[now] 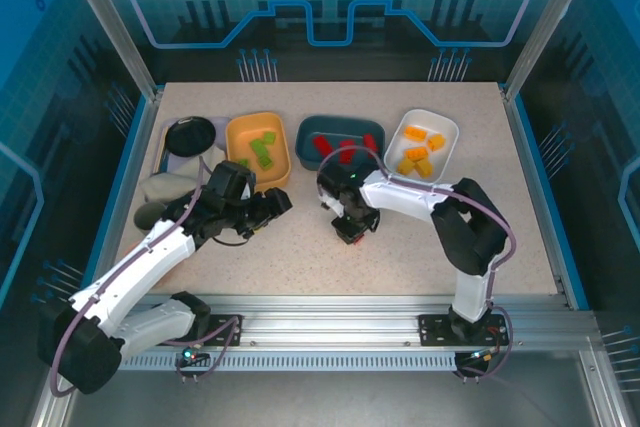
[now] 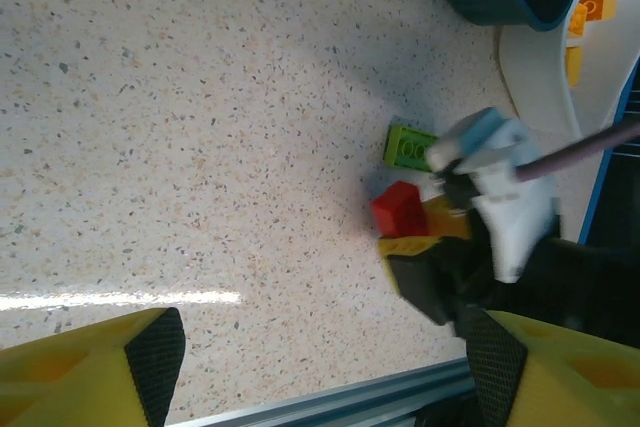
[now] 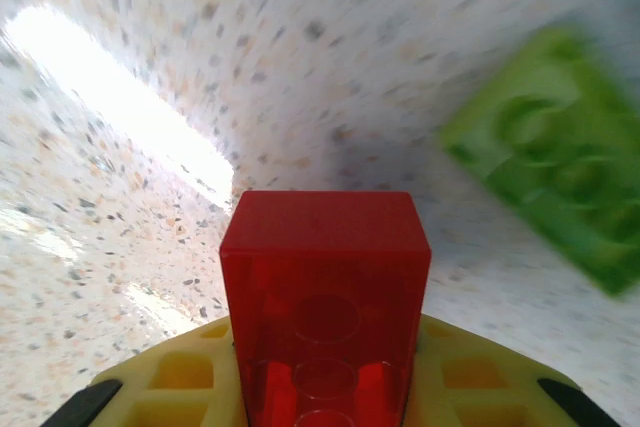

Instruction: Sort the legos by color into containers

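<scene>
Table (image 1: 300,267): speckled beige. From above we see both arms reaching in from the near edge, and a row of containers along the far side.
Right fingers (image 3: 180,377): yellow, pinching a red lego (image 3: 325,287) between them, one finger on each side of the brick.
Red lego, place: low over the open middle of the table, in front of the teal tub (image 1: 338,127). We cannot tell whether it touches the table.
Green lego (image 3: 550,197): lies flat on the table just beside the held red one, apart from the fingers, with its round studs showing.
Left fingers (image 2: 100,367): yellow with black pads, spread wide apart with bare table between them. From above, they point toward the right fingers from the left side, near but not touching.
Yellow-orange tub (image 1: 240,132): second from the left in the row. It holds several lime green legos (image 1: 263,150).
Teal tub, contents: a few red legos (image 1: 347,155) lie inside it. It sits between the yellow-orange tub and the white one.
White tub (image 1: 445,127): at the right end of the row, set at an angle. It holds a cluster of orange legos (image 1: 418,159).
Black bowl (image 1: 190,134): round, at the left end of the row, just beside the yellow-orange tub.
</scene>
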Robot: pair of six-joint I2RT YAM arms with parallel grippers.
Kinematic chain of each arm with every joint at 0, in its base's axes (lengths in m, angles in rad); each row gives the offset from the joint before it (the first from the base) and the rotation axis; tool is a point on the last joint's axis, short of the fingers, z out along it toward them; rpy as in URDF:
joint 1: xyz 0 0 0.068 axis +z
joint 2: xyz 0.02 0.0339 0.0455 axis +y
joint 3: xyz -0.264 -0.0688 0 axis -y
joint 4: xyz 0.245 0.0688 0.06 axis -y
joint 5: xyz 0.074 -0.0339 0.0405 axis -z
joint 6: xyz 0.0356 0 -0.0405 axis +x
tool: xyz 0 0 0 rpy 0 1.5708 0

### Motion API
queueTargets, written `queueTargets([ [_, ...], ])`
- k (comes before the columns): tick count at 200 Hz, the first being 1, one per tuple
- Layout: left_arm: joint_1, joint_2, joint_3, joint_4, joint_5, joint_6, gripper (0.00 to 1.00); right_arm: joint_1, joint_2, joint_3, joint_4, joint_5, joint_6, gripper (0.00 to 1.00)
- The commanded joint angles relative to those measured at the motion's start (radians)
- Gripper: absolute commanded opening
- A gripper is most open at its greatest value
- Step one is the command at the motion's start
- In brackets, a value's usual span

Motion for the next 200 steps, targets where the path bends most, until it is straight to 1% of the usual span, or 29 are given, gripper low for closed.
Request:
queueTargets([
  [1, -0.008, 0.04, 0.113, -0.016, -0.05, 0.034, 0.78, -0.118, -0.106, 0.144, -0.008, -0.023, 0.07, 0.25],
  [23, -0.008, 0.116, 0.217, -0.017, -0.08, 0.055, 0.78, -0.207, -0.072, 0.261, -0.002, -0.046, 0.096, 0.25],
  [37, -0.008, 0.164, 0.273, -0.009, -0.102, 0.059, 0.78, -0.252, 0.007, 0.368, -0.014, -0.05, 0.117, 0.25],
  [45, -0.008, 0.191, 0.3, 0.0, -0.109, 0.061, 0.78, -0.272, 0.057, 0.429, -0.029, -0.032, 0.129, 0.25],
  [66, -0.007, 0.261, 0.368, 0.012, -0.111, 0.068, 0.78, -0.31, 0.182, 0.572, -0.068, 0.026, 0.173, 0.25],
  [82, -0.008, 0.301, 0.408, 0.017, -0.101, 0.072, 0.78, -0.335, 0.265, 0.656, -0.096, 0.037, 0.203, 0.26],
  [110, -0.008, 0.322, 0.42, 0.02, -0.097, 0.074, 0.78, -0.348, 0.393, 0.796, -0.16, 0.063, 0.201, 0.26],
  [141, -0.008, 0.31, 0.393, 0.016, -0.093, 0.071, 0.78, -0.353, 0.459, 0.824, -0.192, 0.095, 0.214, 0.26],
  [167, -0.008, 0.299, 0.376, 0.013, -0.086, 0.069, 0.78, -0.356, 0.478, 0.825, -0.19, 0.088, 0.208, 0.28],
  [200, -0.007, 0.296, 0.374, 0.011, -0.084, 0.069, 0.78, -0.36, 0.545, 0.86, -0.201, 0.08, 0.193, 0.35],
])
